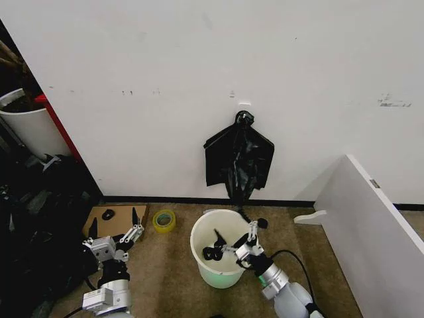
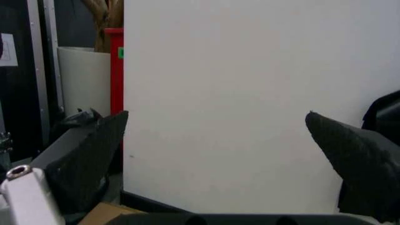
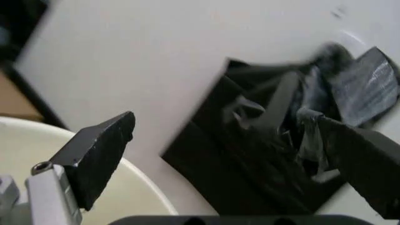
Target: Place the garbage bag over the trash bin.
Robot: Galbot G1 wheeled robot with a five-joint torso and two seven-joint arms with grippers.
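The right gripper hovers over the open mouth of the trash bin, just inside its right rim, with its dark fingers spread apart and nothing held between them. From the right wrist view the same fingers frame the garbage bag, which lies beyond them against the wall, with the bin's pale rim curving below. The bin stands on the brownish floor near the robot, a round white bucket with a green tint at its base. The garbage bag hangs on the white wall just behind and above the bin, knotted at the top at a small hook, its lower tip reaching down almost to the bin's far rim. The left gripper sits well to the left of the bin, raised above the floor, its fingers also wide open and empty. Between it and the bin a roll of yellow tape lies on the floor, beside a flat piece of cardboard. Far left, a taller white plant pot stands by a red edge. A white panel leans at the right.
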